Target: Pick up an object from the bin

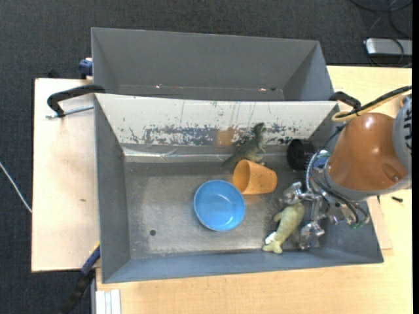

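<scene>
Just beside claw point(308, 218): yellow toy point(285, 227)

Grey metal bin point(111, 195), contents: one blue round bowl point(219, 205), upright, near the middle of the floor; one orange cup point(255, 177), lying on its side just beside the bowl's far-right rim; one green dinosaur figure point(250, 147), propped against the far wall behind the cup; one black round item point(298, 154), kind unclear, at the far right. One pale yellowish figure point(285, 225) lies at the near right, with the gripper point(308, 216), below its orange cover point(363, 152), low over the floor just to the figure's right, contact unclear.
</scene>
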Controlling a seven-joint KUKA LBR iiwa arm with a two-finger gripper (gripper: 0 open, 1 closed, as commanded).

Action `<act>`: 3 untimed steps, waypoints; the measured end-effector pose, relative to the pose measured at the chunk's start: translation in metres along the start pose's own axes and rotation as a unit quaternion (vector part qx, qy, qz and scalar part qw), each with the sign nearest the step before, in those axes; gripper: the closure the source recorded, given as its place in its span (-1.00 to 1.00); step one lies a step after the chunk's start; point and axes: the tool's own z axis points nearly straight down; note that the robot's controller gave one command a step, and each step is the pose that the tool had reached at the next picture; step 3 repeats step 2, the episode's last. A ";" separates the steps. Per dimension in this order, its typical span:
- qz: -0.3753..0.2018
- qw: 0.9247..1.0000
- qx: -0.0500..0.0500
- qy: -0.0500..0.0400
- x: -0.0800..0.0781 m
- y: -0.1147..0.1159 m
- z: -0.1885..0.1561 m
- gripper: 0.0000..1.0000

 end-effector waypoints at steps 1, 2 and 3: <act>0.000 1.000 0.001 -0.001 -0.001 0.000 -0.001 1.00; -0.005 1.000 0.003 -0.005 -0.011 0.007 -0.137 1.00; -0.005 1.000 0.003 -0.005 -0.011 0.007 -0.137 1.00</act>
